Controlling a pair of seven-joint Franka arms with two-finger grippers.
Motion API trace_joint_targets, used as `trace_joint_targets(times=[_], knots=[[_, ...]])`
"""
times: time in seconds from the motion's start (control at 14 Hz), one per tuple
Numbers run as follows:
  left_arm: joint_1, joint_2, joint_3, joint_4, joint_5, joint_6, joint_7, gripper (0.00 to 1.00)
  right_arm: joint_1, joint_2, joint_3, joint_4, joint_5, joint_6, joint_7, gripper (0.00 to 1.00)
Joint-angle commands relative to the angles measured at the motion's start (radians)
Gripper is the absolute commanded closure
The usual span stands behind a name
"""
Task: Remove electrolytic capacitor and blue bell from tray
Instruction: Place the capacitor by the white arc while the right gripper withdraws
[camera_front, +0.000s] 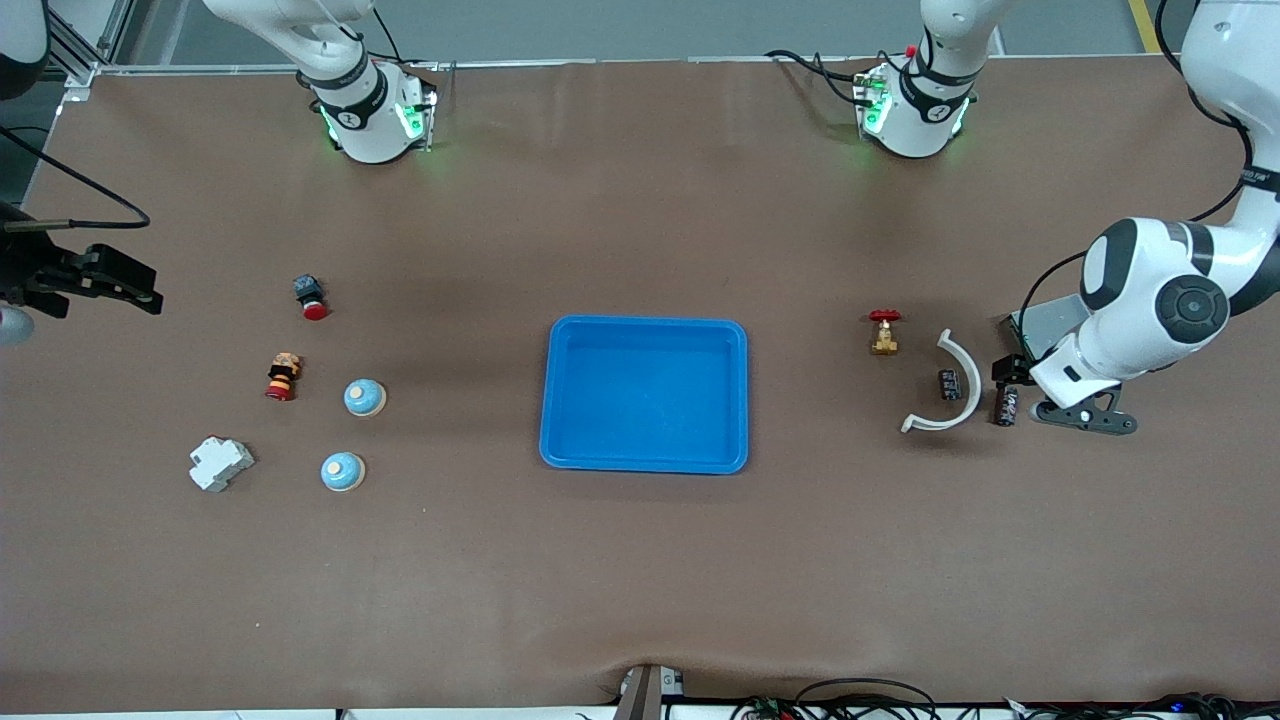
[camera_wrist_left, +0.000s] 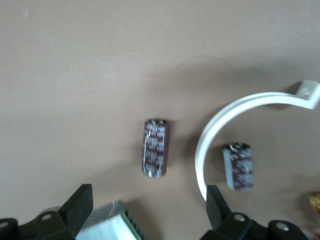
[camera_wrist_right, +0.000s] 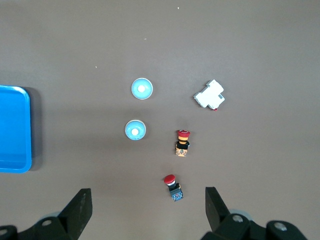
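Observation:
Two dark capacitors lie toward the left arm's end of the table. One capacitor (camera_front: 1005, 405) (camera_wrist_left: 156, 147) lies free just off my left gripper's fingertips. The other capacitor (camera_front: 948, 385) (camera_wrist_left: 239, 166) sits inside a white curved clamp (camera_front: 962, 372) (camera_wrist_left: 210, 135). My left gripper (camera_front: 1035, 398) (camera_wrist_left: 149, 207) hangs low over the table, open and holding nothing. Two blue bells (camera_front: 364, 397) (camera_front: 342, 471) (camera_wrist_right: 135, 129) (camera_wrist_right: 141, 88) stand toward the right arm's end. My right gripper (camera_front: 125, 285) (camera_wrist_right: 149, 207) is up high over that end of the table, open and empty.
A blue tray (camera_front: 560, 400) (camera_wrist_right: 22, 165) sits mid-table. A brass valve with a red handle (camera_front: 884, 333) stands beside the clamp. A grey finned block (camera_front: 1045, 322) (camera_wrist_left: 107, 225) lies under the left hand. Two red-capped buttons (camera_front: 311, 297) (camera_front: 283, 377) and a white breaker (camera_front: 220, 463) lie near the bells.

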Motion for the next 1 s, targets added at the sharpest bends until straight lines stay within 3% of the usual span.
trace_joint_targets(times=[0.0,0.64,0.93], knots=[[0.011,-0.045,-0.038,0.104,-0.070,-0.187,0.016,0.00,0.010,-0.029,-0.017,-0.013,0.017,-0.008,0.020,0.00],[0.009,-0.071,-0.064,0.463,-0.231,-0.538,0.008,0.00,0.001,-0.042,-0.013,-0.013,0.074,-0.014,0.063,0.00],[0.008,-0.135,-0.086,0.511,-0.236,-0.568,-0.062,0.00,0.002,-0.043,-0.013,-0.014,0.074,-0.009,0.061,0.00]])
